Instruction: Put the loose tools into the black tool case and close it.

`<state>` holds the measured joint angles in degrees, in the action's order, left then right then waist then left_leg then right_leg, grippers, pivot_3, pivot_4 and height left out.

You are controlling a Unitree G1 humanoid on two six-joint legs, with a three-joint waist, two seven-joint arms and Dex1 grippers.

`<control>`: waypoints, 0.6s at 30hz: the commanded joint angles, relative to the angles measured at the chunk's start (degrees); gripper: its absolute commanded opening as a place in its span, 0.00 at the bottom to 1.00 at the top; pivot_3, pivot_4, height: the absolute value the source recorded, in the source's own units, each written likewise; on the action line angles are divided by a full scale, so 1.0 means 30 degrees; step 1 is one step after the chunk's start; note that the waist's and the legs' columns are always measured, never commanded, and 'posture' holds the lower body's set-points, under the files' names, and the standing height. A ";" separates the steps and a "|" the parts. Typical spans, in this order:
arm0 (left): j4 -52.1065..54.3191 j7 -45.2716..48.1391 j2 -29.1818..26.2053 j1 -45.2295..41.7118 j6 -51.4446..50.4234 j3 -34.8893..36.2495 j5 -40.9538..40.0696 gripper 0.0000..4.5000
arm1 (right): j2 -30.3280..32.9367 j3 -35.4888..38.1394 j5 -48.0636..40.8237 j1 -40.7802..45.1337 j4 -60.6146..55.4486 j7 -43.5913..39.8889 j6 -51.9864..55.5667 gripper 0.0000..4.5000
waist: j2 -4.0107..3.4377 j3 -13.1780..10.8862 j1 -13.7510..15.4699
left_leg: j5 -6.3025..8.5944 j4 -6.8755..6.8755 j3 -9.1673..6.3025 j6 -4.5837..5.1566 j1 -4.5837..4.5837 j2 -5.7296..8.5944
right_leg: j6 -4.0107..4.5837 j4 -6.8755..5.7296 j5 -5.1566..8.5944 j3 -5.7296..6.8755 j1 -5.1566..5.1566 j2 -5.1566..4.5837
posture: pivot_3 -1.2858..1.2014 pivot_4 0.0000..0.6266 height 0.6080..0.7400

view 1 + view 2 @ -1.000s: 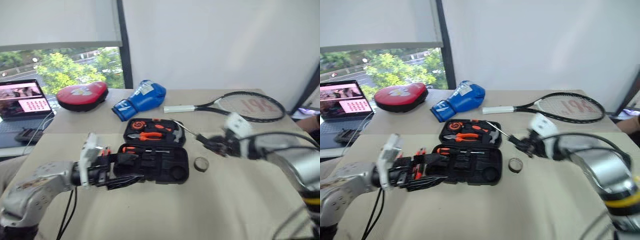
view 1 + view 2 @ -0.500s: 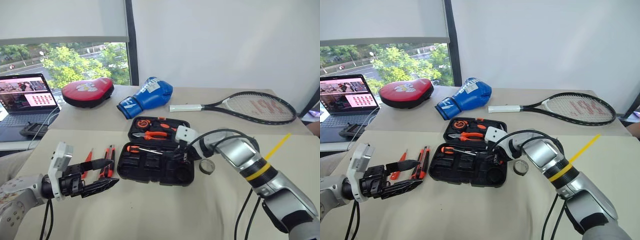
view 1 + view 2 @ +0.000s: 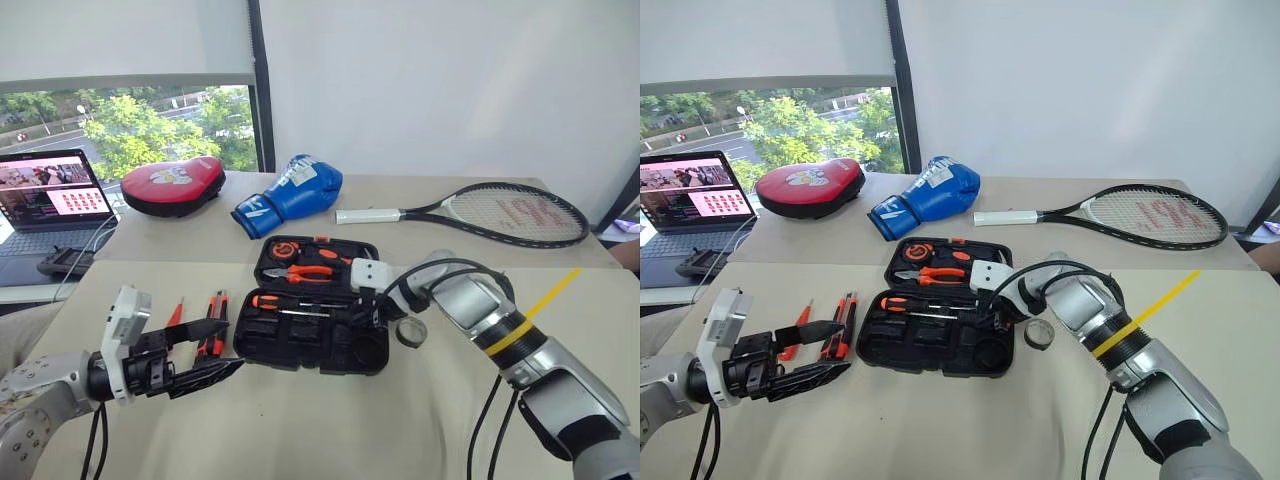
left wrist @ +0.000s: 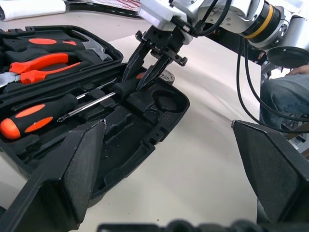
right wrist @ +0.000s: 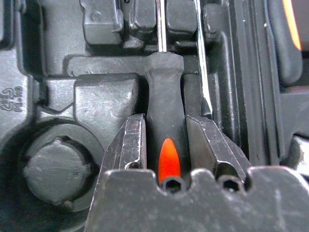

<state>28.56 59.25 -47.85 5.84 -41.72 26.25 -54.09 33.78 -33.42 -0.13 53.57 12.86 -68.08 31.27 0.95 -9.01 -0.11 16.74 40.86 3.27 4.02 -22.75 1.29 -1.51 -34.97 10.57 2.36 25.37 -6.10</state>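
1. A second before, the right gripper (image 5: 165, 145) was up in the air beside the black plastic tool case (image 3: 310, 345). By this moment it had come down into the open case, near the round hollow.
2. Its two black fingers were squeezed on a black screwdriver with an orange spot on its handle (image 5: 165, 140). The screwdriver lay in a long slot, with its thin metal rod pointing away from the gripper.
3. This looked like the tool was being put in its bed. One more loose tool was nearly home.
4. The left gripper (image 3: 205, 350) hung over the table to the left of the case. Its fingers were wide apart and held nothing.
5. The case lay open and flat in the middle of the table. Orange-handled pliers (image 3: 305, 271) sat in the far half, and another orange-and-black screwdriver (image 3: 290, 300) sat in the near half.
6. Some small orange and black tools (image 3: 200, 318) lay on the table left of the case. A small black tape roll (image 3: 411, 331) lay on the right side. They had to go in before the lid could shut.
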 commanded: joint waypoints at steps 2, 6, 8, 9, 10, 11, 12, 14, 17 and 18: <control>0.0672 -0.0108 -0.0094 0.0287 0.0504 0.0663 -0.0219 1.00 | -0.0553 -0.0433 0.0824 0.0502 0.1080 -0.1227 -0.1506 0.20 | 0.0000 0.0000 -0.0181 | -0.0001 -0.0004 0.0000 -0.0004 0.0008 -0.0001 | 0.0000 -0.0002 0.0000 -0.0002 -0.0003 0.0001 | 0.52 0.24 1.00; 0.0798 -0.0229 -0.0032 0.0591 0.0561 0.0811 -0.0289 1.00 | -0.0852 0.0112 0.1095 0.0563 0.1642 -0.1320 -0.2652 0.61 | -0.0002 -0.0001 -0.0204 | -0.0006 -0.0008 -0.0002 -0.0013 0.0012 -0.0003 | 0.0000 -0.0007 0.0000 -0.0002 -0.0002 0.0003 | 0.52 0.24 1.00; 0.0847 -0.0329 0.0069 0.0751 0.0626 0.0809 -0.0232 1.00 | -0.0770 0.0857 0.0715 0.0532 0.1371 -0.1525 -0.2957 0.70 | -0.0001 0.0000 -0.0238 | -0.0003 -0.0014 -0.0002 -0.0019 0.0017 -0.0005 | 0.0000 -0.0005 0.0000 -0.0002 -0.0002 0.0004 | 0.52 0.24 1.00; 0.0894 -0.0354 0.0099 0.0832 0.0645 0.0836 -0.0242 1.00 | -0.0667 0.1158 0.0501 0.0459 0.1095 -0.1773 -0.3085 0.70 | -0.0002 -0.0001 -0.0242 | -0.0003 -0.0015 -0.0002 -0.0021 0.0026 -0.0008 | 0.0001 -0.0006 0.0000 -0.0002 -0.0009 0.0005 | 0.52 0.24 1.00; 0.0928 -0.0410 0.0146 0.0868 0.0656 0.0819 -0.0255 1.00 | -0.0537 0.1830 -0.0053 0.0366 0.0587 -0.2013 -0.2730 0.70 | -0.0001 -0.0001 -0.0261 | -0.0004 -0.0016 -0.0001 -0.0024 0.0028 -0.0007 | 0.0001 -0.0007 0.0000 -0.0005 -0.0008 0.0002 | 0.52 0.24 1.00; 0.0916 -0.0489 0.0210 0.0855 0.0687 0.0761 -0.0242 1.00 | -0.0476 0.2754 -0.0821 0.0159 -0.0003 -0.2103 -0.2440 0.70 | -0.0007 -0.0005 -0.0269 | -0.0006 -0.0018 0.0000 -0.0027 0.0030 -0.0010 | 0.0001 -0.0008 0.0000 -0.0006 -0.0008 0.0004 | 0.52 0.24 1.00; 0.0846 -0.0571 0.0273 0.0795 0.0717 0.0688 -0.0217 1.00 | -0.0585 0.3725 -0.1617 -0.0034 -0.0490 -0.1897 -0.1780 0.70 | -0.0011 -0.0008 -0.0257 | -0.0009 -0.0022 -0.0001 -0.0031 0.0030 -0.0010 | 0.0001 -0.0011 0.0000 -0.0007 -0.0004 0.0003 | 0.52 0.24 1.00; 0.0692 -0.0639 0.0359 0.0662 0.0783 0.0520 -0.0142 1.00 | -0.1101 0.5721 -0.3002 -0.0801 -0.1288 -0.0765 -0.1347 0.58 | -0.0018 -0.0012 -0.0236 | -0.0009 -0.0032 -0.0002 -0.0035 0.0029 -0.0020 | 0.0001 -0.0009 0.0000 -0.0007 0.0000 0.0003 | 0.52 0.24 1.00; 0.0536 -0.0672 0.0425 0.0534 0.0850 0.0393 -0.0055 1.00 | -0.1606 0.7242 -0.3733 -0.2128 -0.2783 0.0958 -0.0344 0.39 | -0.0019 -0.0012 -0.0231 | -0.0010 -0.0038 -0.0008 -0.0041 0.0029 -0.0024 | 0.0005 -0.0016 -0.0002 -0.0014 0.0001 -0.0029 | 0.52 0.24 1.00; 0.0477 -0.0682 0.0439 0.0480 0.0866 0.0358 -0.0038 1.00 | -0.1748 0.7624 -0.3822 -0.2668 -0.3397 0.1643 -0.0152 0.33 | -0.0019 -0.0012 -0.0231 | -0.0010 -0.0038 -0.0008 -0.0041 0.0030 -0.0022 | 0.0006 -0.0018 -0.0003 -0.0015 0.0001 -0.0042 | 0.52 0.24 1.00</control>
<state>29.51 57.18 -46.75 7.65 -40.80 26.72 -54.08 29.32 -14.19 -9.82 48.00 7.51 -67.45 29.02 0.89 -9.04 -0.80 16.71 40.73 3.23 3.89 -22.65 1.21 -1.49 -35.02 10.55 2.32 25.36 -6.29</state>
